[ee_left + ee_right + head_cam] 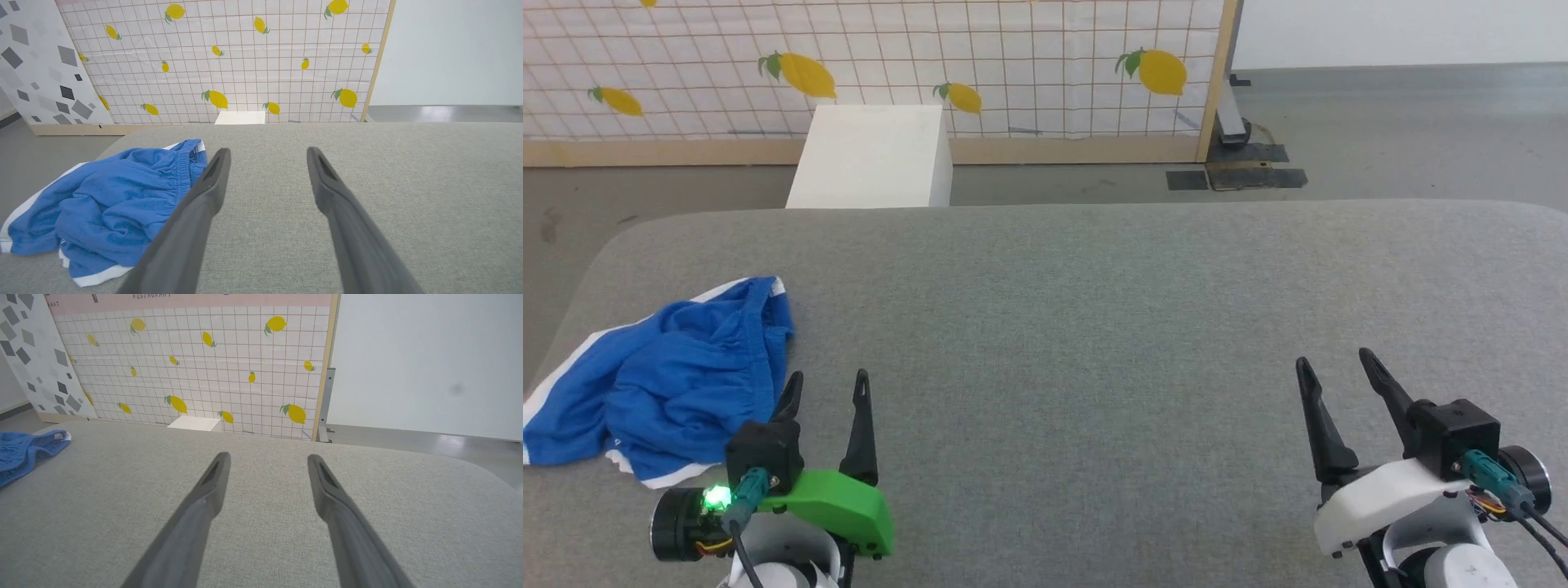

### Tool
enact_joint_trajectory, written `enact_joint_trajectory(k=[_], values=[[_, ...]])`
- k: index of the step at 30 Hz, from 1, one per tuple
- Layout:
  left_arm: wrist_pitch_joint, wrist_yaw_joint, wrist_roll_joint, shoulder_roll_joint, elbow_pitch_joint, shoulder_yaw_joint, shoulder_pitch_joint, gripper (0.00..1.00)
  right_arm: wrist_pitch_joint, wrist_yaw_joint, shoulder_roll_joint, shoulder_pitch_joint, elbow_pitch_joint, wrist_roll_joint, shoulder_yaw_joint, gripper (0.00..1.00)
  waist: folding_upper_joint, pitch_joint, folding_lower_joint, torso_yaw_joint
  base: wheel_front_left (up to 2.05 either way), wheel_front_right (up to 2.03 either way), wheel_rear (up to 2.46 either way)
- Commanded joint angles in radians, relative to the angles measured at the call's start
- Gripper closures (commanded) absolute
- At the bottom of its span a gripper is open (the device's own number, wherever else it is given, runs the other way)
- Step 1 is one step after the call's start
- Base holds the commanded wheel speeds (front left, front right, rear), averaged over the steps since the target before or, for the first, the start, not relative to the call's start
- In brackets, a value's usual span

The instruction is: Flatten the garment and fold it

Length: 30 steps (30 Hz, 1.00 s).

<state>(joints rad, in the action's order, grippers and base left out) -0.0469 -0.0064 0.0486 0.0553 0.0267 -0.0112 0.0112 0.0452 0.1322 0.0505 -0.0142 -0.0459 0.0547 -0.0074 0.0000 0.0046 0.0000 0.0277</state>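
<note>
left gripper (pixel 829 376) and right gripper (pixel 1333 357), fingers wide, over grey table (pixel 1094 327); crumpled garment (pixel 678 367) beside the left, white box (pixel 874 155) beyond.

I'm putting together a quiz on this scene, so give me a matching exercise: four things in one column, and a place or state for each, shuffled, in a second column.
Column one:
1. garment
2. left gripper
3. right gripper
4. white box

Column two:
A. open, over bare grey table at the lower right of the head view
B. behind the table, in front of the lemon-patterned panel
C. crumpled near the table's left edge
D. open, close beside the garment

Pairs: 1-C, 2-D, 3-A, 4-B
</note>
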Motion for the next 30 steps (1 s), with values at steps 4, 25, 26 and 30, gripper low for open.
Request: enact_joint_trajectory(k=[4, 25, 26, 30], values=[[-0.016, 0.011, 0.017, -0.001, 0.006, 0.004, -0.001, 0.0, 0.017, 0.0, 0.0, 0.017, -0.011, 0.015, 0.002, 0.0, 0.0, 0.002, 0.0, 0.026, 0.0, 0.0, 0.0], [-0.059, 0.025, 0.052, -0.002, 0.021, 0.013, -0.015, 0.0, 0.06, -0.001, 0.0, 0.022, -0.045, 0.041, 0.02, 0.0, 0.0, 0.008, 0.0, 0.166, 0.0, 0.0, 0.0], [-0.061, 0.026, 0.054, -0.002, 0.022, 0.014, -0.016, 0.0, 0.062, -0.001, 0.0, 0.022, -0.047, 0.042, 0.021, 0.0, 0.0, 0.009, 0.0, 0.173, 0.0, 0.0, 0.0], [-0.07, 0.028, 0.06, -0.002, 0.024, 0.017, -0.02, 0.0, 0.071, -0.001, 0.0, 0.023, -0.056, 0.046, 0.025, 0.0, 0.0, 0.008, 0.0, 0.201, 0.0, 0.0, 0.0]])
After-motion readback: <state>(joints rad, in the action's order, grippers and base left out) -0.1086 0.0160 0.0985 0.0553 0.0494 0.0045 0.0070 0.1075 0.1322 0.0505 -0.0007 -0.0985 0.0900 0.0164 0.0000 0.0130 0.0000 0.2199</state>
